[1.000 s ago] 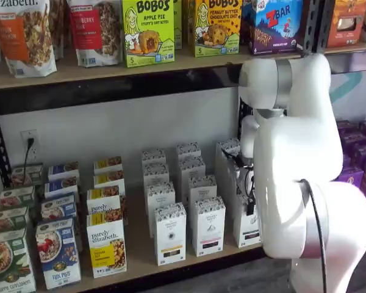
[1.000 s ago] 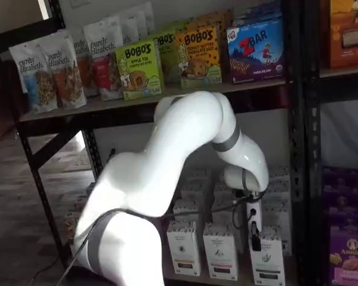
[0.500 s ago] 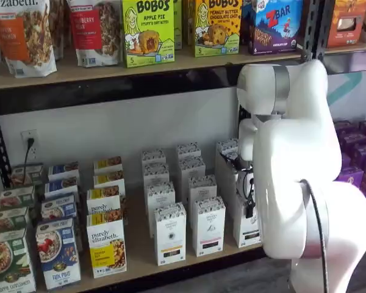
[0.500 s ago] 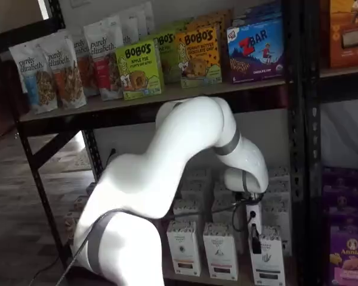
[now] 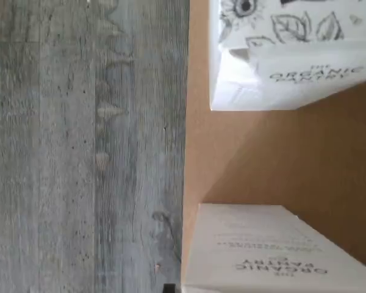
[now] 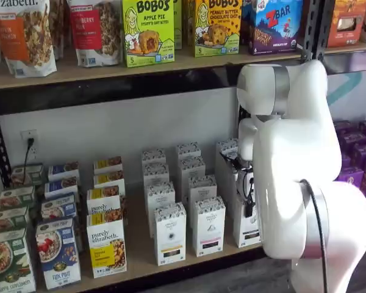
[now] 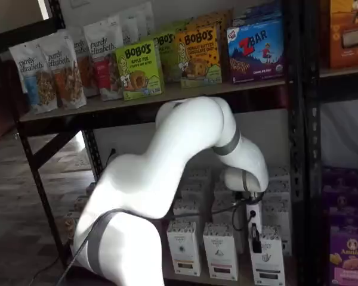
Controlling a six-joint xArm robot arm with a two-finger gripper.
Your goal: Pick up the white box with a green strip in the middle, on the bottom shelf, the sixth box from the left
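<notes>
The gripper (image 7: pixel 254 238) hung directly over the front white box with a green strip (image 7: pixel 266 264) at the right end of the bottom shelf (image 6: pixel 140 259), its black fingers reaching down past the box's top edge. In both shelf views the fingers showed side-on and partly behind the arm, so I could not tell whether they stood apart or were closed on the box. Just to the tool's left stood a neighbouring white box (image 7: pixel 221 250) with a dark strip. The wrist view showed bare shelf board between two white cartons (no fingers visible there). To do the grasp well, I judged the fingers should straddle the box's narrow top squarely, descend clear of the neighbour, then close firmly before any lift.
</notes>
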